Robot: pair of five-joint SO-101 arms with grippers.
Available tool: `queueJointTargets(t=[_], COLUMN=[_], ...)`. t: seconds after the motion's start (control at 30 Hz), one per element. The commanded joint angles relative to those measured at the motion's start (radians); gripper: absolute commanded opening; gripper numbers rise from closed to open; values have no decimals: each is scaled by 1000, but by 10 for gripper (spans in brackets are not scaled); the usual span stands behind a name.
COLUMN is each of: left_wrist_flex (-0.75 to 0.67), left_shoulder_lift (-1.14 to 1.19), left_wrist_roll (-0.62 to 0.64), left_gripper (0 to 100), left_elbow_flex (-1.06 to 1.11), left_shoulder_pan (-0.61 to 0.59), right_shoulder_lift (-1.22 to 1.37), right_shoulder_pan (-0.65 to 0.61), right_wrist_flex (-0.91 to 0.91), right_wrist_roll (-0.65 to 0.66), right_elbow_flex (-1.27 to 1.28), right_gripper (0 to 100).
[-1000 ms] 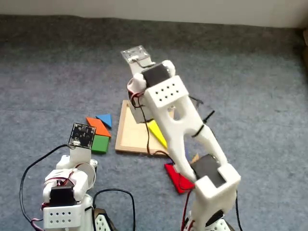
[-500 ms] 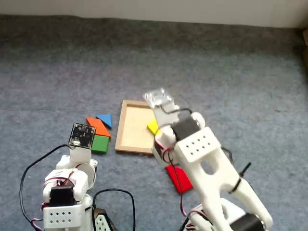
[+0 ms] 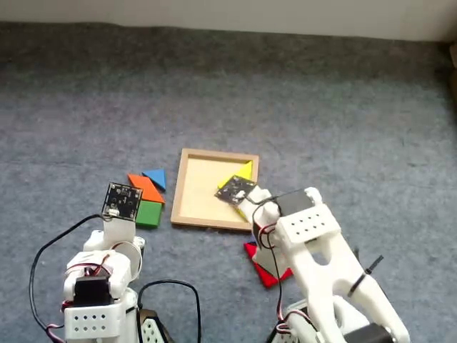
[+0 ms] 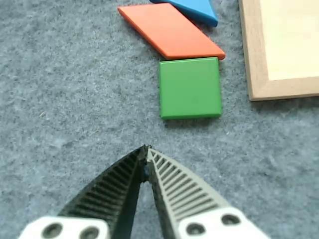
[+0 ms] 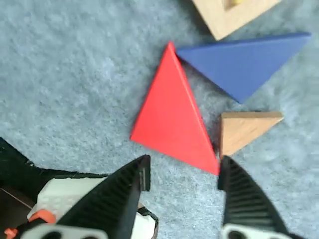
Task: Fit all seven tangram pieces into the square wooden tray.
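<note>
Grey, carpet-like cloth covers the tabletop (image 3: 343, 128). Near the middle of the high view lies the square wooden tray (image 3: 183, 193). A yellow triangle (image 3: 245, 171) sits inside it by the upper right corner, partly hidden by the right arm (image 3: 321, 250), which rises from the lower right of the frame and leans over the tray's lower right corner.

Just left of the tray, three pieces lie close together on the cloth: a light blue triangle (image 3: 155, 177) uppermost, an orange parallelogram (image 3: 146, 189) below it, and a green square (image 3: 148, 213) lowest. The left wrist view shows the orange piece's lower side lying along the green square's top edge, and the square lying just beside the tray's rim but apart from it. The left arm (image 3: 100, 293) stands at the lower left of the high view. The left pincer (image 4: 146, 154) has its tips pressed together with nothing between them, over bare cloth near the green square.

Below and right of the tray lies a red triangle (image 3: 265, 270), partly under the right arm. In the right wrist view a dark blue triangle (image 5: 244, 62) points its tip at the red triangle's apex and lies near the tray's corner. A plain wood-coloured triangle (image 5: 244, 130) lies against the red one's side. The right pincer (image 5: 184, 164) is spread wide and holds nothing, with the red triangle's near edge close to its tips.
</note>
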Motion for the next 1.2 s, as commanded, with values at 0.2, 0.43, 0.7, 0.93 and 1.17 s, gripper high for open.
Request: queueJointTargets(t=[0.2, 0.43, 0.7, 0.93, 1.17], left_wrist_flex=[8, 8, 8, 8, 8], left_shoulder_lift=[-21, -21, -21, -21, -21], left_wrist_roll=[-8, -8, -8, -8, -8], left_gripper=[6, 6, 6, 6, 6], left_elbow_flex=[19, 19, 19, 19, 19], left_shoulder_pan=[-2, -2, -2, -2, -2], right_shoulder_lift=[19, 24, 30, 30, 21], right_shoulder_pan=[-82, -176, -182, -179, -131], right_wrist_flex=[-7, -191, -410, -429, -447], right_wrist_roll=[103, 98, 98, 97, 97], right_elbow_flex=[73, 199, 358, 380, 380], right_gripper=[382, 382, 382, 366, 214])
